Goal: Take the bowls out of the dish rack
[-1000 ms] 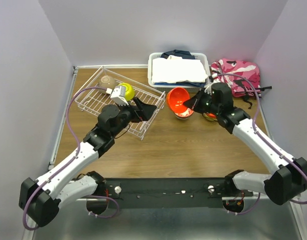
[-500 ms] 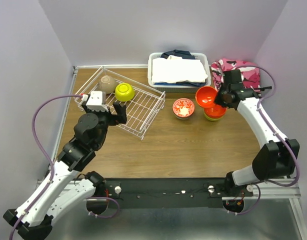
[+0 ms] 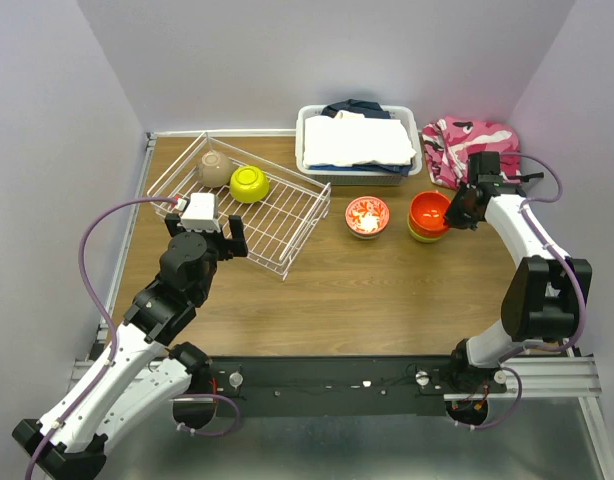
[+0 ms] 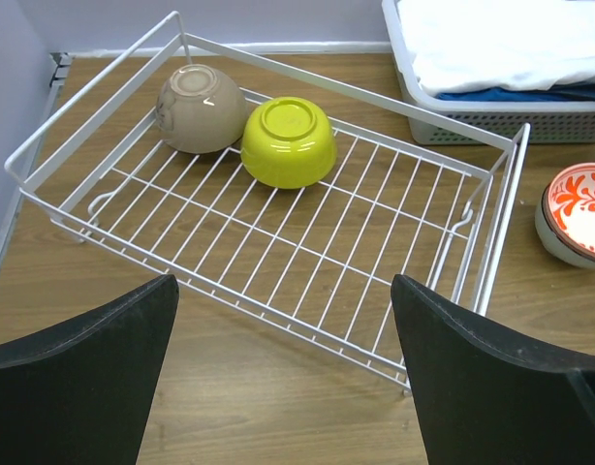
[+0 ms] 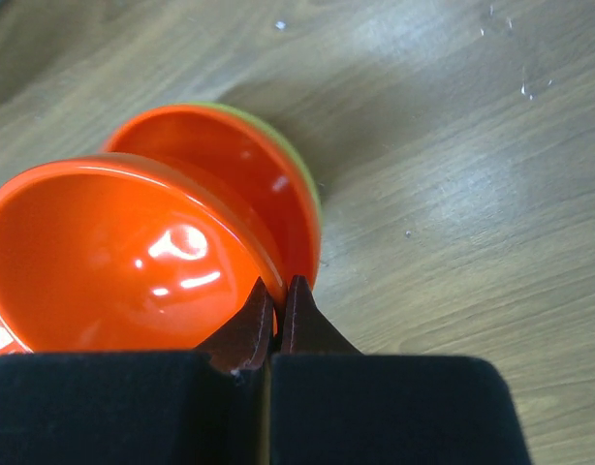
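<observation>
- The left gripper [image 4: 283,315] is released, its two black fingers spread wide and holding nothing. It hovers over the 6 o'clock edge of the white wire dish rack [image 4: 307,252].
- Two bowls lie in the rack's far corner, at about 11 to 12 o'clock from those open fingers and well apart from them. They are a taupe round bowl [image 4: 201,108] and a lime-yellow round bowl [image 4: 289,140], both bottom-up and touching each other.
- The right gripper [image 5: 273,295] is clenched on the rim of a glossy orange bowl [image 5: 123,252], with its fingertips pinched tight on the thin edge.
- That bowl sits tilted inside a second orange bowl [image 5: 234,165], which nests in another lime-yellow bowl [image 3: 425,235]. The stack stands on the wooden table [image 3: 387,290], and the gripper is at its 3 o'clock side.
- A white bowl with a red-patterned inside [image 3: 367,216] stands upright just beside the stack at its 9 o'clock, outside the rack.
- A white plastic bin of folded cloth [image 3: 362,172] lies at 12 o'clock from that bowl.
</observation>
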Controlling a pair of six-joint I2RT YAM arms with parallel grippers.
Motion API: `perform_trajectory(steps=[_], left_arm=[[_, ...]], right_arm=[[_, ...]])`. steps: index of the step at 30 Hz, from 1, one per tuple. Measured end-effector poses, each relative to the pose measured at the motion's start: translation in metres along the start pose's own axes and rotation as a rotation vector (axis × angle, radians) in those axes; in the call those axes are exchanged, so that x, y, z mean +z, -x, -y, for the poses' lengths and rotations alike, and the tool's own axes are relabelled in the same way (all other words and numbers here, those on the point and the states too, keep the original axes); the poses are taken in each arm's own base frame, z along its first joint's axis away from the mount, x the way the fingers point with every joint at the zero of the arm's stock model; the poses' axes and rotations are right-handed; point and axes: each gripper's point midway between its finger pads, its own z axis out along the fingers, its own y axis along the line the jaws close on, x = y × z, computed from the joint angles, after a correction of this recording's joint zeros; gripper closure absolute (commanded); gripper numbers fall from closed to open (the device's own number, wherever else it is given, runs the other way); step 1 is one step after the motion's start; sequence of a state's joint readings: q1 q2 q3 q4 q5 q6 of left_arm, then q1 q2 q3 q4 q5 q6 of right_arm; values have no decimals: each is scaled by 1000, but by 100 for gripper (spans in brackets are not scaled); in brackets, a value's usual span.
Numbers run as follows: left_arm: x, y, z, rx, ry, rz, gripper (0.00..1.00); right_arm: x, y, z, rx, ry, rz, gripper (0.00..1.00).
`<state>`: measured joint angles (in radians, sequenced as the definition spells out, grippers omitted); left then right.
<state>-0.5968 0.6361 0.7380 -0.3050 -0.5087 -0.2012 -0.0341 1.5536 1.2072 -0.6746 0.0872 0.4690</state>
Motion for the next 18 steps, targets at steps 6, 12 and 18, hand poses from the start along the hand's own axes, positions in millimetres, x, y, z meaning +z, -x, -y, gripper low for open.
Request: perform_trajectory(steps=[6,12,18], left_arm=[[-2,4,-4,-6,12,16,1],[-1,1,-5,-3,15,13,1],[0,-1,-7,1,24,7,1]], right_arm=[[17,-9,15,45,0,-38,99],[21,-4,7,57,52,-24,99],[29,-11,1,60,87,-50,90]])
